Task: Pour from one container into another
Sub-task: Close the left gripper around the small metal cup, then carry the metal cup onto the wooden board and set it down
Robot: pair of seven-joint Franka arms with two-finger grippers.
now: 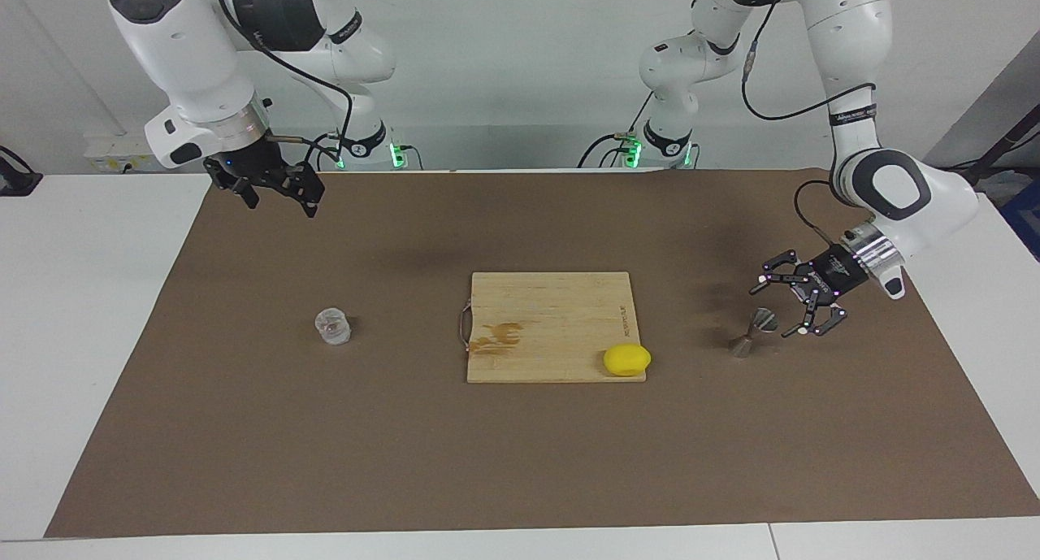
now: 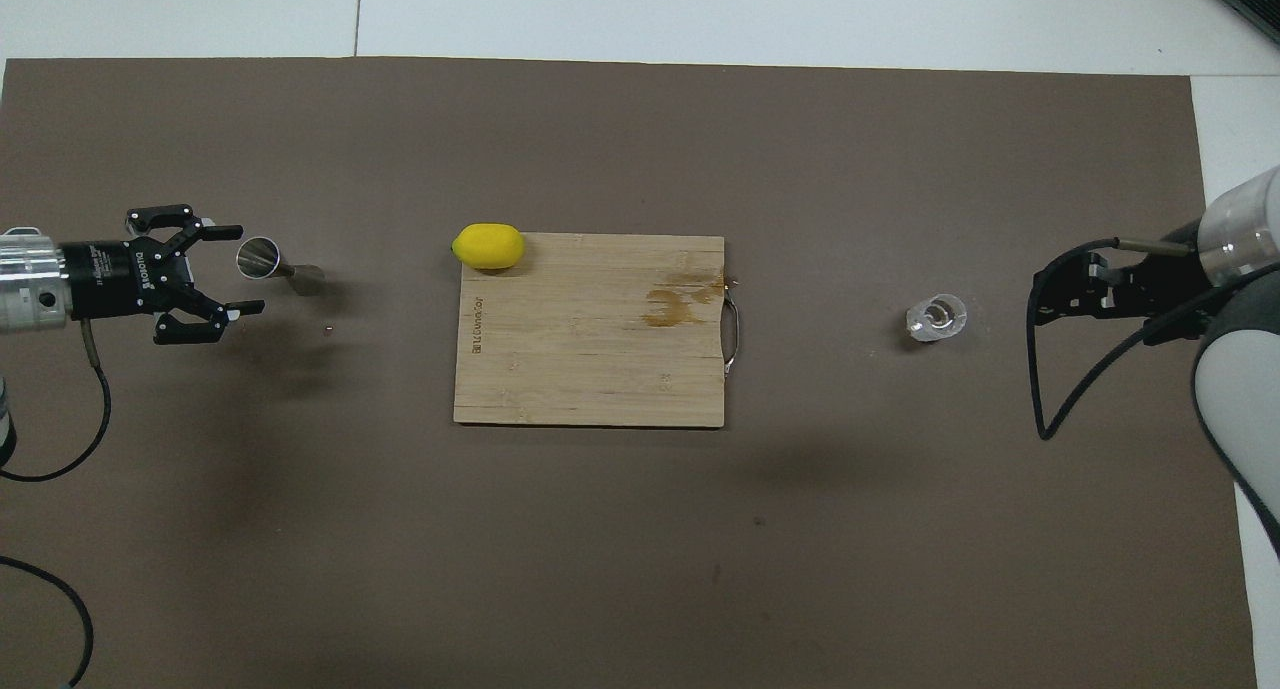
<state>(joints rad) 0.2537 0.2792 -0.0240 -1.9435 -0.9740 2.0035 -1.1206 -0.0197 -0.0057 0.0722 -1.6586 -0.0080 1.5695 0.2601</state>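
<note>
Bamboo cutting board (image 2: 590, 369) anchors the table. Toward the left arm's end of it stands the jigger (image 1: 751, 331), upright, with the left claw (image 1: 782, 304) spread wide just beside it; closing squarely on the narrow waist would steady it. Toward the right arm's end sits the glass cup (image 1: 333, 326); the right claw (image 1: 279, 194) waits wide, raised. The board's burnt-in brand mark is unreadable.

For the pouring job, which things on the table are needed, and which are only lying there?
Needed:
glass cup, standing alone toward the right arm's end
metal jigger, with the open left end effector beside it

Only lying there:
cutting board
lemon, at the board's corner
</note>
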